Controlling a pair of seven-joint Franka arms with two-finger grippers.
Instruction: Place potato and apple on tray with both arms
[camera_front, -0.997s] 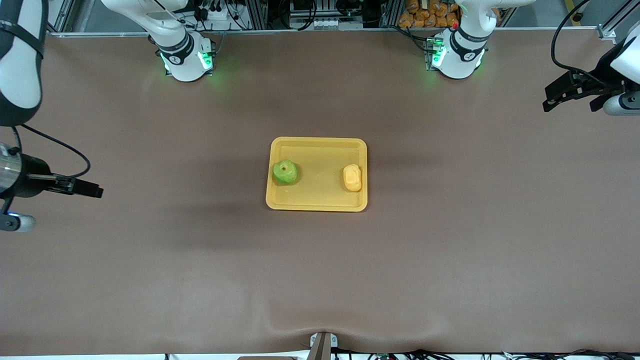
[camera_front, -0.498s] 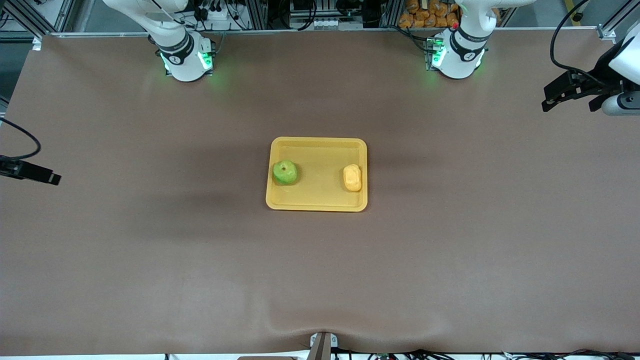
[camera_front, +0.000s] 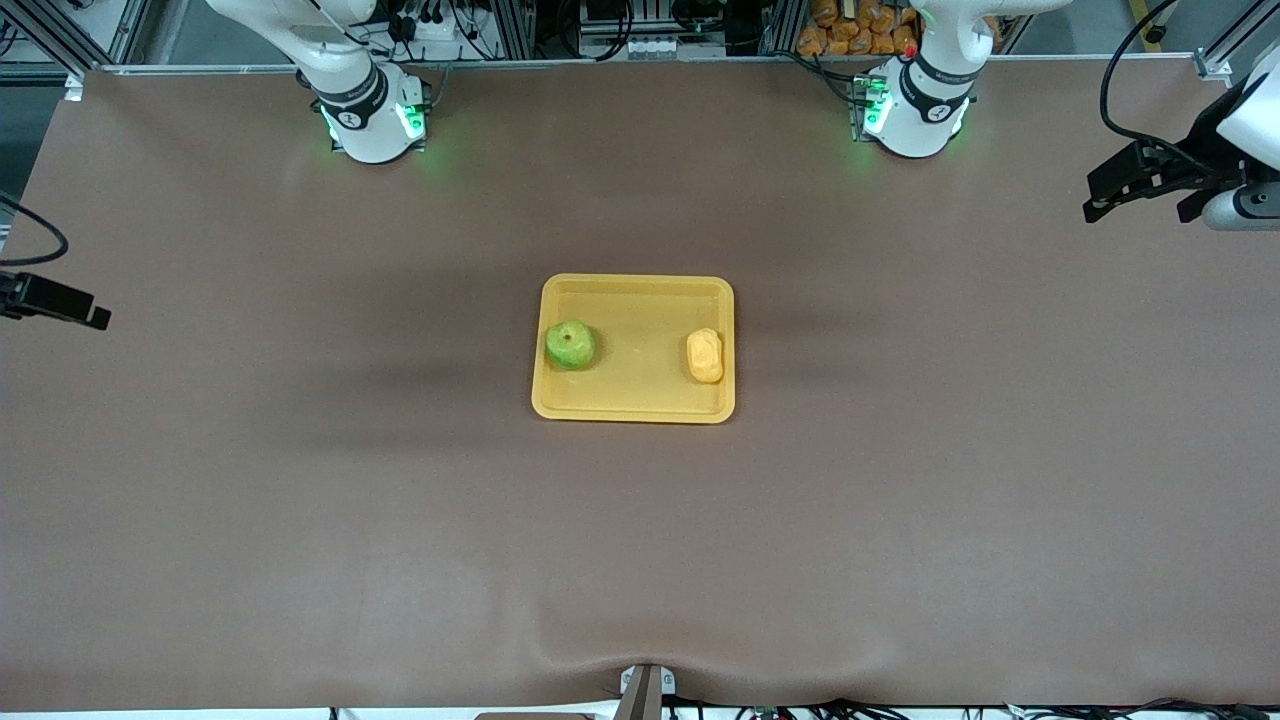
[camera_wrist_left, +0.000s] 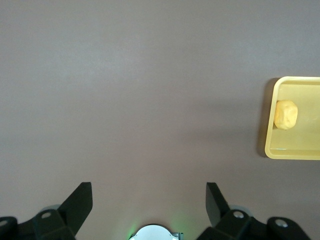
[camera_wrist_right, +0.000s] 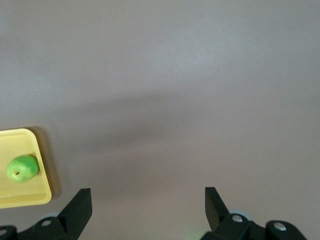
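Tabletop (camera_front: 300, 520): brown, mostly bare, wide open room on all sides of the tray. A slight ripple in the surface at the edge nearest the front camera.

Arms: both bases stand at the tabletop edge farthest from the front camera, glowing green. Both arms are largely cut off by the frame, only the bases and the claw ends show. A mark on each base collar is too small to read.

Tray (camera_front: 633, 285): yellow-orange, mid-tabletop, flat, nothing touching its outer rim. Only one end of it shows in each wrist view (camera_wrist_left: 295, 153) (camera_wrist_right: 25, 200).

Left claw (camera_front: 1105, 198): up over the left arm's end of the tabletop, well apart from the tray, holds nothing. Left wrist view shows it (camera_wrist_left: 149, 200) spread wide with bare brown and part of a white arm base between the fingers (camera_wrist_left: 80, 202).

Right claw (camera_front: 70, 308): at the frame edge over the right arm's end of the tabletop, mostly cut off in front view. Right wrist view shows it (camera_wrist_right: 148, 202) spread wide, nothing between the fingers (camera_wrist_right: 215, 202).

Apple (camera_front: 570, 344): green, in the tray, against the rim toward the right arm's end, stem dimple up; also seen in the right wrist view (camera_wrist_right: 22, 168).

Potato (camera_front: 705, 355): in the tray near the rim toward the left arm's end, well apart from the apple; also seen in the left wrist view (camera_wrist_left: 286, 114).
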